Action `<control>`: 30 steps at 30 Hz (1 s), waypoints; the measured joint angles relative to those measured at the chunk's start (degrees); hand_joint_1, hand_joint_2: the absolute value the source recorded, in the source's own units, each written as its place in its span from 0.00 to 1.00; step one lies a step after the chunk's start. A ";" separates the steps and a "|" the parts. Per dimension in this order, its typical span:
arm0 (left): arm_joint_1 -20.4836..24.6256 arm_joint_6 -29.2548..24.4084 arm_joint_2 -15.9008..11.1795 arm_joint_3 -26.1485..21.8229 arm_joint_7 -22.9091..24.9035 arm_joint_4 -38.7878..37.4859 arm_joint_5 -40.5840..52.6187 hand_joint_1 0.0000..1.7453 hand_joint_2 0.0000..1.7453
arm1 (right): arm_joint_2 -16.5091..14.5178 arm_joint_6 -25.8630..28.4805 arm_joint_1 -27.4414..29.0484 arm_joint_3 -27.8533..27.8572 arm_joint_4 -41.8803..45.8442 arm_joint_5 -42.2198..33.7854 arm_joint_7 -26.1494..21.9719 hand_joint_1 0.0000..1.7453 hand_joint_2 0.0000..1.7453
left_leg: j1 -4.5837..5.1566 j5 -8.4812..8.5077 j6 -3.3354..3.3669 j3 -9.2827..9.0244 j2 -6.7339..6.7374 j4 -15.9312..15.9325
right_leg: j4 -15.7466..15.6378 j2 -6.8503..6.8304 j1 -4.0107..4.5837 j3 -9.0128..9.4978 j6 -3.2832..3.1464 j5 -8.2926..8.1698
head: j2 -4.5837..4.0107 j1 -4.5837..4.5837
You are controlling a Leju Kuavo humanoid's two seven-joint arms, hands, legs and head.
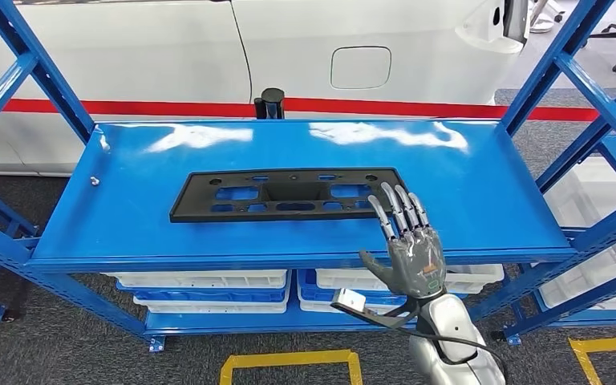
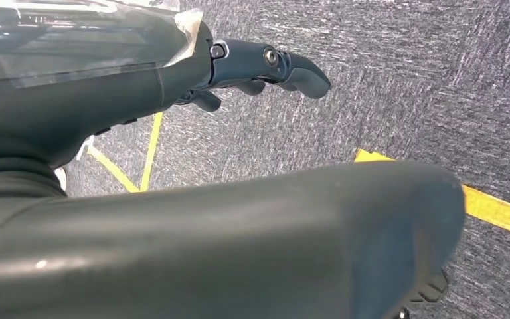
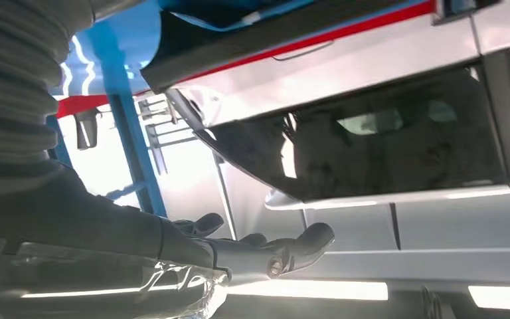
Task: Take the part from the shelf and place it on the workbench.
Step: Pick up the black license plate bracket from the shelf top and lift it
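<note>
The right hand [image 1: 407, 241] had grey segmented fingers [image 1: 393, 210], a silver forearm shell [image 1: 457, 345], a black cable [image 1: 449, 341] and a grey ribbed wrist cover [image 3: 13, 86].

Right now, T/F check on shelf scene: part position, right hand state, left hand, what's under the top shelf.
1. The black part lies flat on the blue shelf. True.
2. The right hand grips the part. False: fingers are spread by the part's right end, holding nothing.
3. The left hand holds a tool. False: it hangs above grey carpet, holding nothing.
4. White bins sit below the top shelf. True.
</note>
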State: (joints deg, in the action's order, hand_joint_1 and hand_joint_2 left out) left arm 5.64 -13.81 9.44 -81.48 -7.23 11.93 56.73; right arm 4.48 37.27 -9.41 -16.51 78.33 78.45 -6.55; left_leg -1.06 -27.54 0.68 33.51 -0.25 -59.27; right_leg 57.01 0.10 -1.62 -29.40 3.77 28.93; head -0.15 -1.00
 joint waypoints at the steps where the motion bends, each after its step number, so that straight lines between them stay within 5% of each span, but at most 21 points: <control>1: 0.00 -0.03 0.03 -0.01 0.03 0.00 -0.06 0.00 0.00 | 0.27 0.03 -0.93 0.01 -1.46 -0.08 0.35 0.00 1.00 | -0.01 0.01 -0.02 -0.04 0.00 0.05 | 0.00 0.00 0.01 0.01 -0.01 0.00 | 0.00 0.00; 13: 0.00 -0.68 0.26 -0.05 -0.39 0.00 -0.29 0.00 0.00 | 1.06 1.31 -8.72 0.97 -15.28 -2.01 0.79 0.00 1.00 | -0.07 0.04 -0.06 -0.08 0.02 0.19 | 0.01 0.00 0.06 -0.01 -0.04 0.03 | 0.00 0.02; 28: 0.00 -0.94 0.26 -0.05 -0.53 0.00 0.46 0.00 0.00 | -1.13 2.77 -15.93 3.86 -25.80 4.17 2.08 0.00 1.00 | -0.08 0.04 -0.06 -0.12 0.01 0.19 | 0.01 0.00 0.07 0.02 -0.04 0.03 | 0.00 0.01; 30: 0.00 -0.94 0.26 -0.05 -0.53 0.00 0.51 0.00 0.00 | -1.33 2.77 -16.19 3.99 -26.22 4.02 2.01 0.16 1.00 | -0.08 0.04 -0.06 -0.12 0.02 0.19 | 0.01 0.00 0.07 0.02 -0.04 0.03 | 0.00 0.01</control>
State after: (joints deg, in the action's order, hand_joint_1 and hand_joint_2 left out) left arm 5.64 -14.75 9.70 -81.53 -7.76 11.93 57.24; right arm 3.15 40.04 -25.60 -12.52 52.10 82.47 -4.53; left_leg -1.15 -27.50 0.62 33.39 -0.23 -59.09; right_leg 57.03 0.10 -1.55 -29.38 3.72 28.96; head -0.15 -0.99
